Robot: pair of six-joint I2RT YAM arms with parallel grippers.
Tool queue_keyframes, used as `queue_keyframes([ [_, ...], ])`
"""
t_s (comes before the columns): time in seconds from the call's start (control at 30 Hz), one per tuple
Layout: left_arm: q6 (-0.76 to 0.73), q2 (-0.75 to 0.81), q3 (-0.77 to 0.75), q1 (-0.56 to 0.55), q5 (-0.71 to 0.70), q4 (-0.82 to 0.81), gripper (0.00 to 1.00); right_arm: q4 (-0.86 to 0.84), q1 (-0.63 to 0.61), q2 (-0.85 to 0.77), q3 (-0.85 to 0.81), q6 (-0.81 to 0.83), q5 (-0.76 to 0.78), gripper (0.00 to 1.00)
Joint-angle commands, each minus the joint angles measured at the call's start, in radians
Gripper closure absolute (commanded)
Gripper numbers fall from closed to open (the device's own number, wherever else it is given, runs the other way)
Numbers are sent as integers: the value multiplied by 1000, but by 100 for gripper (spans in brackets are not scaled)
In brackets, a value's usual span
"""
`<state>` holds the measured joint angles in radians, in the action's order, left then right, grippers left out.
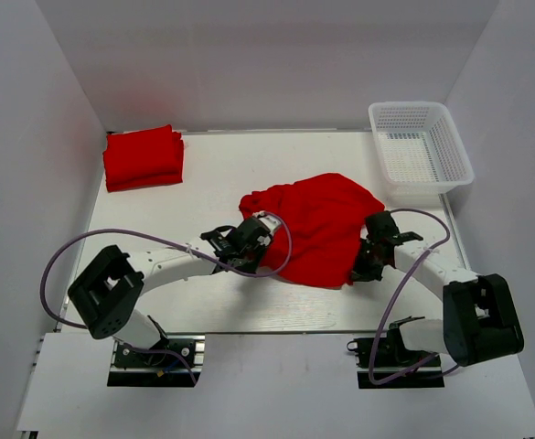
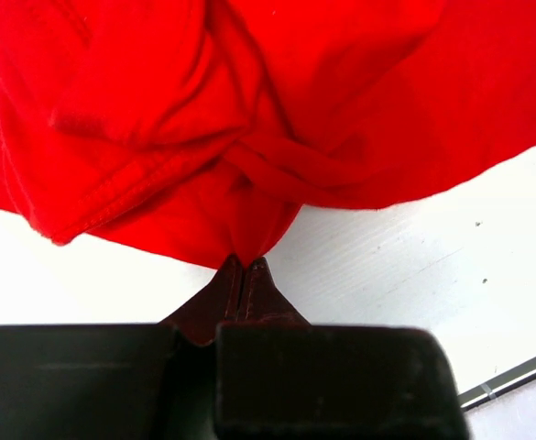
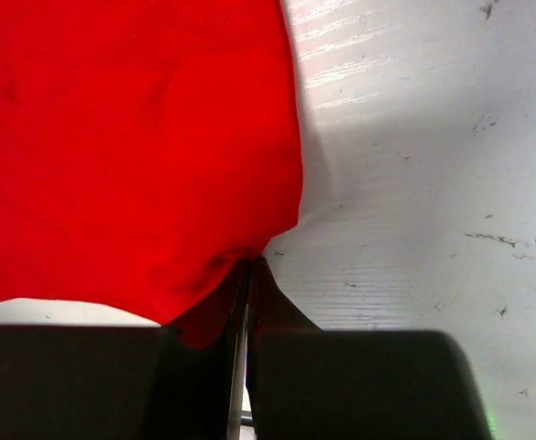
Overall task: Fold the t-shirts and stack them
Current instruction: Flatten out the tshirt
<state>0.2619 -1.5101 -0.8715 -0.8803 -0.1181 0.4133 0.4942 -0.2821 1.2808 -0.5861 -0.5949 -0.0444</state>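
Folded stack (image 1: 144, 157) done, far-left on surface (image 1: 249, 174). One crumpled t-shirt (image 1: 317, 229) mid-surface, unfolded. Left gripper (image 2: 246, 273) and right gripper (image 3: 249, 270) both clamped on its near edge. Fold and stacking left.

One loose red t-shirt (image 1: 317, 229) lies crumpled near the middle of the one table (image 1: 221, 183). One folded red pile (image 1: 144, 157) sits at the far left corner; its number of shirts cannot be told. One white basket (image 1: 459, 160) stands at the far right corner. Two robot arms rise from the near edge: the left arm (image 1: 171, 263) and the right arm (image 1: 427, 265).
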Motion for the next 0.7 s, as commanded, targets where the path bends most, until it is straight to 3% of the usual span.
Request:
queue_keyframes([
  [0.0,14,73,-18,-5,-20,25,100,15,-9,38,2,23,87,100],
  [0.13,14,144,-102,6,-107,105,100,-51,-6,-72,-121,61,161,100],
  [0.23,3,206,-217,15,-245,154,100,-129,-2,-208,-257,113,282,100],
  [0.37,-19,280,-406,24,-516,167,100,-196,1,-247,-458,188,524,100],
  [0.57,-240,323,-550,55,-793,-20,100,-284,11,-209,-780,343,797,100],
  [0.67,-396,355,-592,75,-888,-174,100,-365,17,-210,-889,470,843,100],
])
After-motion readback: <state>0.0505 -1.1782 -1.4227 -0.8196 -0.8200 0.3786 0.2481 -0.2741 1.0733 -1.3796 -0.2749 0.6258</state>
